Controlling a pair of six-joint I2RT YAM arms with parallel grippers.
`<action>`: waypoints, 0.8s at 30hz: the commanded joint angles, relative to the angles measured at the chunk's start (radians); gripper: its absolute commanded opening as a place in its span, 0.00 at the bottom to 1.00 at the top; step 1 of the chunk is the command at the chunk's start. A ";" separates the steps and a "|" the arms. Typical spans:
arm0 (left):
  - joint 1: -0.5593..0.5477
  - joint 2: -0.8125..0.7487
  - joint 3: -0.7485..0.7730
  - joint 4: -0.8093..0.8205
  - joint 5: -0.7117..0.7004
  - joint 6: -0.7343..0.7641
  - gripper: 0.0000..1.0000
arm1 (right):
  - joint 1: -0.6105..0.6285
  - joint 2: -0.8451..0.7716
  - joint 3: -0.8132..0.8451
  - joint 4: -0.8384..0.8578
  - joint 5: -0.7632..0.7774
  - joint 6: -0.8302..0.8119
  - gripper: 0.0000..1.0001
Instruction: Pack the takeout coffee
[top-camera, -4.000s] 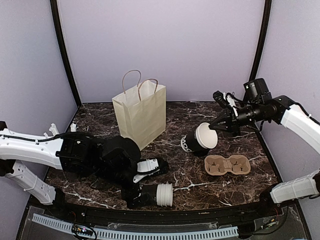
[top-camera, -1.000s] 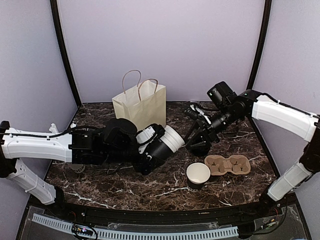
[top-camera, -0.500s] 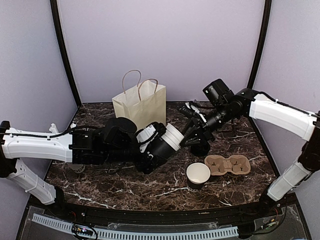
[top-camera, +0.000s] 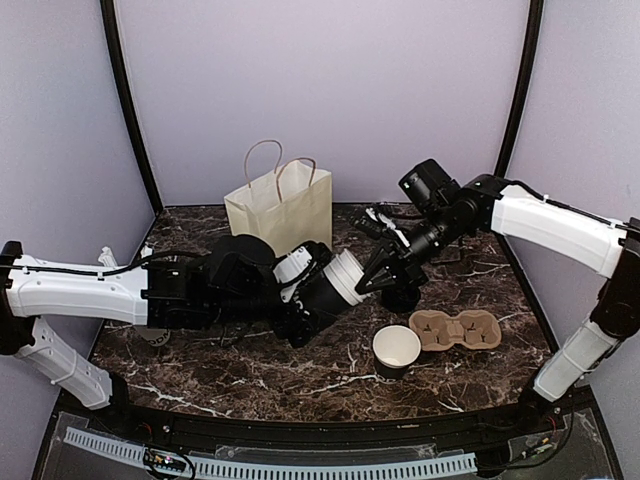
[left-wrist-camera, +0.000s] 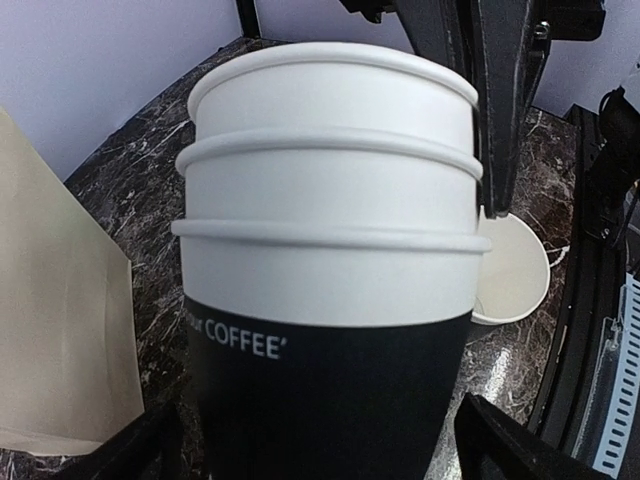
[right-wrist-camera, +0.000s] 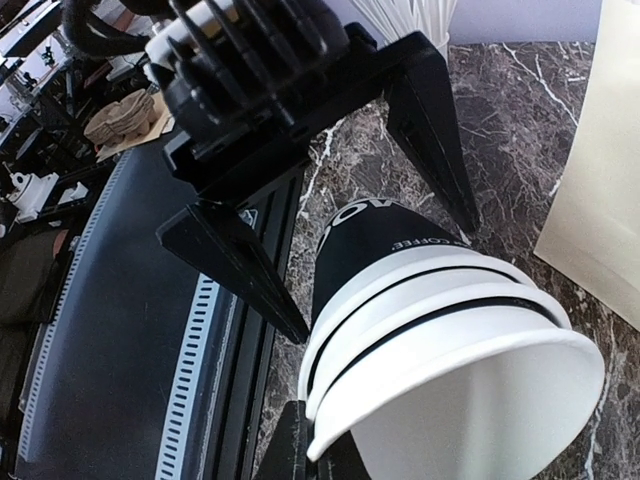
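A stack of three nested takeout coffee cups (top-camera: 338, 280), black with white rims, hangs tilted over the table's middle. It lies between the fingers of my left gripper (top-camera: 315, 297), which holds it; in the left wrist view a finger shows on each side of the stack (left-wrist-camera: 330, 250). My right gripper (top-camera: 370, 283) is shut on the rim of the outermost cup (right-wrist-camera: 450, 370), pinching it at the lower edge. A single cup (top-camera: 397, 350) stands upright and open beside the tan two-hole tray (top-camera: 455, 330). No lid is on any cup.
The cream handled bag (top-camera: 282, 225) stands behind the stack. A dark round object (top-camera: 403, 297) sits on the marble under the right arm. A white cup of paper-wrapped sticks (right-wrist-camera: 410, 15) shows at the top of the right wrist view.
My right gripper has closed onto the rim of the outermost cup. My left gripper's fingers have stayed around the stack, which has shifted slightly right.
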 joint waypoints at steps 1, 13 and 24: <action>0.008 -0.010 -0.009 0.005 -0.061 0.047 0.99 | -0.006 0.006 0.061 -0.080 0.106 -0.083 0.00; 0.009 -0.010 -0.004 -0.054 -0.028 0.187 0.99 | -0.220 0.195 0.462 -0.426 0.626 -0.183 0.00; 0.011 0.182 0.113 0.004 0.052 0.314 0.99 | -0.386 0.293 0.620 -0.585 0.988 -0.227 0.00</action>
